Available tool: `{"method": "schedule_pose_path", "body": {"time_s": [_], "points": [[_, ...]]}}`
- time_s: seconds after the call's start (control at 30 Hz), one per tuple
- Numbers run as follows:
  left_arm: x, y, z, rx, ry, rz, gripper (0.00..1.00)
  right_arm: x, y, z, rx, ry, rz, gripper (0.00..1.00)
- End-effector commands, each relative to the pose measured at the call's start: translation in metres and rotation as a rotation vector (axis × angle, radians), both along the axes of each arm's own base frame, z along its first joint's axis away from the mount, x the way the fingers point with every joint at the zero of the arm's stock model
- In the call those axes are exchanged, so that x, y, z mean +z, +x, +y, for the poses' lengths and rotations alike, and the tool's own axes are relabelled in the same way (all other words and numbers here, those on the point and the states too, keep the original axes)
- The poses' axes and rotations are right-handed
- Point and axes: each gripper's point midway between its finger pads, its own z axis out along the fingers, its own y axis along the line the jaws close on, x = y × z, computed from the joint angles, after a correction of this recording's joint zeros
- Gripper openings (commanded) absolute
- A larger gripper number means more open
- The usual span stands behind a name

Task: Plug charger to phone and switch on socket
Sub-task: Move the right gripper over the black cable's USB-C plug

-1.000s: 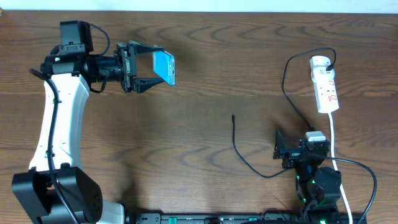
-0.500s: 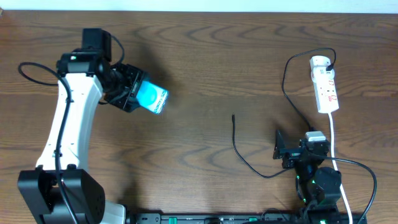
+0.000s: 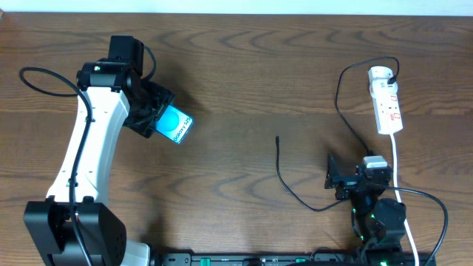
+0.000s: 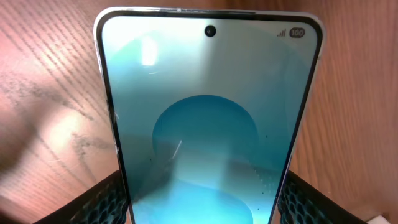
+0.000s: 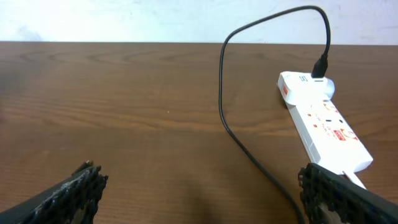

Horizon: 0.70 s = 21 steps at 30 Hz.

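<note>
- Two arms work at one wooden worktop (image 3: 244, 66), and the task's things are spread between them.
- Far left, the left hand (image 3: 159, 118) is clamped on the phone (image 3: 176, 125), with a finger (image 4: 87, 202) pressed to each long edge. The lit screen faces up and the bottom end points away from the wrist. This grip probably serves to carry the phone toward the cable. The phone is lifted off the worktop.
- Whether the phone's lower end, likely where the charging port sits, is clear of the fingers, I cannot tell. Nor can I tell whether that end will need to be freed before plugging.
- In the middle, the charger (image 3: 278, 159) lies loose on the worktop. Its connector tip (image 3: 277, 138) points toward the far edge, well apart from the phone, and nothing holds it.
- On the right, the right hand (image 5: 205, 202) sits low with its jaws wide and empty. It is near the cable's bend and faces the socket (image 3: 387, 100), so it looks placed to fetch the tip.
- Far right, the socket has the charger's black plug (image 5: 320, 65) seated in its far end. Whether its switch is on is too small to tell.
</note>
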Motion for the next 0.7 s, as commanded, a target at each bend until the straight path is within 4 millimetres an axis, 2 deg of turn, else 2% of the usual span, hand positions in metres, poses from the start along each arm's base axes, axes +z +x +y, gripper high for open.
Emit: {"method": "schedule_pose_path", "body": {"time_s": [0.0, 0.07, 0.13, 0.2, 0.3, 0.5, 0.6, 0.67], "points": [[0.003, -0.002, 0.002, -0.021, 0.024, -0.004, 0.07, -0.001, 0.000, -0.003, -0.013, -0.002, 0.001, 0.99], [0.003, -0.003, 0.002, -0.029, 0.025, -0.001, 0.07, 0.010, 0.002, -0.002, -0.009, 0.019, -0.040, 0.99], [0.003, -0.004, 0.002, -0.035, 0.027, 0.001, 0.07, 0.031, 0.003, 0.012, 0.054, 0.119, -0.113, 0.99], [0.003, -0.004, 0.002, -0.046, 0.029, 0.000, 0.07, 0.057, 0.001, 0.026, 0.145, 0.130, -0.210, 0.99], [0.002, -0.005, 0.002, -0.046, 0.029, 0.002, 0.07, 0.085, -0.003, 0.030, 0.175, 0.132, -0.244, 0.99], [0.002, -0.005, 0.002, -0.046, 0.029, 0.002, 0.07, 0.122, 0.005, 0.031, 0.175, 0.053, -0.044, 0.99], [0.002, -0.005, 0.002, -0.046, 0.029, 0.002, 0.07, 0.142, 0.022, 0.041, 0.234, 0.030, 0.110, 0.99], [0.002, -0.005, 0.002, -0.049, 0.029, 0.002, 0.07, 0.151, 0.032, 0.056, 0.317, 0.040, 0.232, 0.99]]}}
